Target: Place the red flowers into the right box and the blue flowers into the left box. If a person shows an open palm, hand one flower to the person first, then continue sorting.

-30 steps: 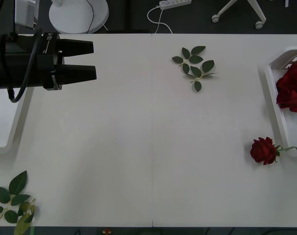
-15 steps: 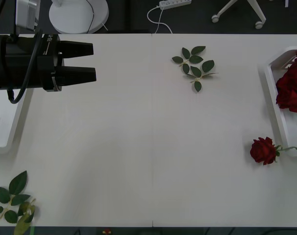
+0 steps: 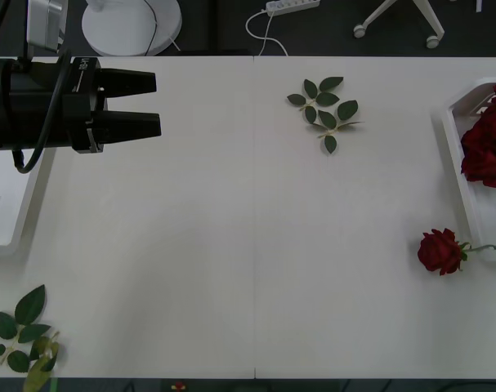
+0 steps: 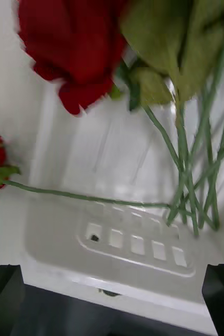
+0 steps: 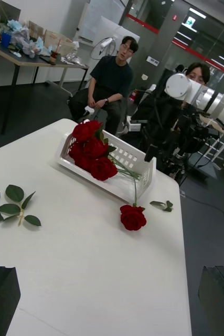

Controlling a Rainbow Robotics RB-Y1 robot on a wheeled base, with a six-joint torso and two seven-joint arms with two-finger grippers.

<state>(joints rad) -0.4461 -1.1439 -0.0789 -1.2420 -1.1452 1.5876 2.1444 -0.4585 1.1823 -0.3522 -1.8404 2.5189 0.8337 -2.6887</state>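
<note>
One rose (image 3: 440, 251) lies beside the right box (image 3: 465, 175); both grippers, left (image 3: 156, 103) and right (image 4: 112, 294), gape empty.

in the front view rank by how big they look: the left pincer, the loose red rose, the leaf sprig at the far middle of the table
1. left pincer, largest, though it hangs nearer the camera, which inflates it.
2. leaf sprig.
3. loose red rose bloom, a bit smaller than the sprig; its stem runs over the right box rim.

- Small white lettering on the black cylindrical left gripper housing (image 3: 82, 63), too tiny to read.
- Green illuminated ceiling sign (image 5: 190, 21) in the room behind, wording not legible.
- No other readable text.
</note>
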